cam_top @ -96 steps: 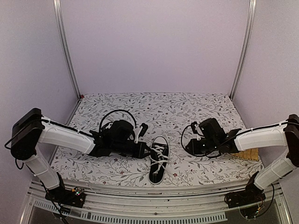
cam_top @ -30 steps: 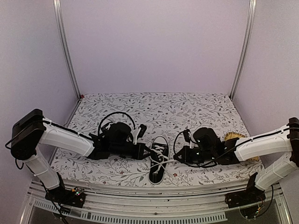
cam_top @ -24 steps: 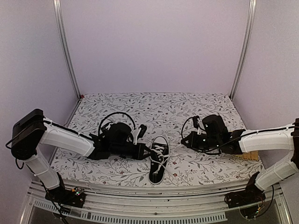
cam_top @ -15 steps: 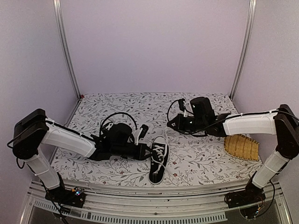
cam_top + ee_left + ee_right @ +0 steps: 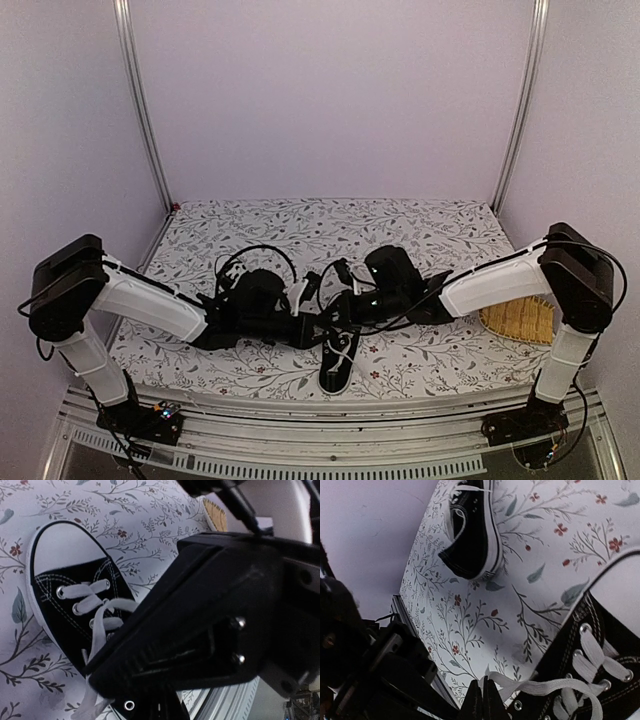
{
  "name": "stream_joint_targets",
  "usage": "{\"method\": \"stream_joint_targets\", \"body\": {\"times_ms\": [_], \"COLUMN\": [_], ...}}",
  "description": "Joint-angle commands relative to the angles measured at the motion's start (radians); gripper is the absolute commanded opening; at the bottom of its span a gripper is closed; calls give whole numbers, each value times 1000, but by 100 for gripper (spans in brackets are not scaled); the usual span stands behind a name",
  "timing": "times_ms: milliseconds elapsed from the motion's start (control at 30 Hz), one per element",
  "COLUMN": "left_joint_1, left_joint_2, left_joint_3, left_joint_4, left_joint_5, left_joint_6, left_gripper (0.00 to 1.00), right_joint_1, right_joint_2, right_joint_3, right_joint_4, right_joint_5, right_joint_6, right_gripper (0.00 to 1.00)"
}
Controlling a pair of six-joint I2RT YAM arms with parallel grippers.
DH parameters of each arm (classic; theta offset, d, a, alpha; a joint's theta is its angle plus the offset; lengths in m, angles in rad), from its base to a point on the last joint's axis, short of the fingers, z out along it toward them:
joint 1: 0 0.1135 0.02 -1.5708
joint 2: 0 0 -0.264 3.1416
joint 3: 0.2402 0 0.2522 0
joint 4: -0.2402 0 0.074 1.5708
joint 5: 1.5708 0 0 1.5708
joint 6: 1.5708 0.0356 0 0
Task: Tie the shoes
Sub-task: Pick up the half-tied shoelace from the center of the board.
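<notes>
The shoes (image 5: 338, 365) lie apart on the floral desk (image 5: 430, 235). The front shoe (image 5: 60, 615) sits near the desk's front edge with both arms converged on it, and its laces are loose and untied. The right arm (image 5: 490, 285) reaches across to the far end of the front shoe. Its jaws are pressed together and appear to pinch a free lace (image 5: 545, 684), drawn out sideways from the eyelets, presumably to form the first crossing. The left arm (image 5: 150, 300) lies low, just left of the front shoe, with its jaws at that shoe's side, probably steadying it or holding the other lace. They are closed, though a black housing (image 5: 225, 605) fills most of the left wrist view. The overhead view shows how the arms are laid out and a woven tray (image 5: 515, 322) well right of the front shoe, but it hides the pinch. The right wrist view alone shows the second shoe (image 5: 470, 530), lying well beyond the front shoe with its laces also loose. The left wrist view shows the white toe cap (image 5: 60, 550) and the slack lacing.
</notes>
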Motion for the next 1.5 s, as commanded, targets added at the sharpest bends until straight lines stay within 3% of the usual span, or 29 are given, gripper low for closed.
{"method": "stream_joint_targets", "body": {"times_ms": [0, 100, 333, 533, 900, 1467], "left_joint_1": [-13, -16, -17, -17, -18, -16], "left_joint_2": [-24, -28, -35, -54, -35, -6], "left_joint_3": [-27, -26, -18, -27, 5, 55], "left_joint_4": [52, 48, 22, 6, -3, -49], "left_joint_5": [-15, -19, -34, -59, -31, -12], "left_joint_6": [16, 17, 14, -7, -20, -8], "left_gripper": [0, 0, 0, 0, 0, 0], "right_joint_1": [2, 1, -4, -13, 69, 122], "right_joint_2": [-49, -62, -196, -333, -366, -200], "right_joint_3": [-106, -145, -186, -244, -336, -235], "right_joint_4": [68, 96, 101, 84, 93, 114], "right_joint_5": [-67, -102, -75, -27, 141, 281], "right_joint_6": [84, 83, -17, -159, -437, -703], "right_gripper": [2, 5, 43, 59, 66, 80]}}
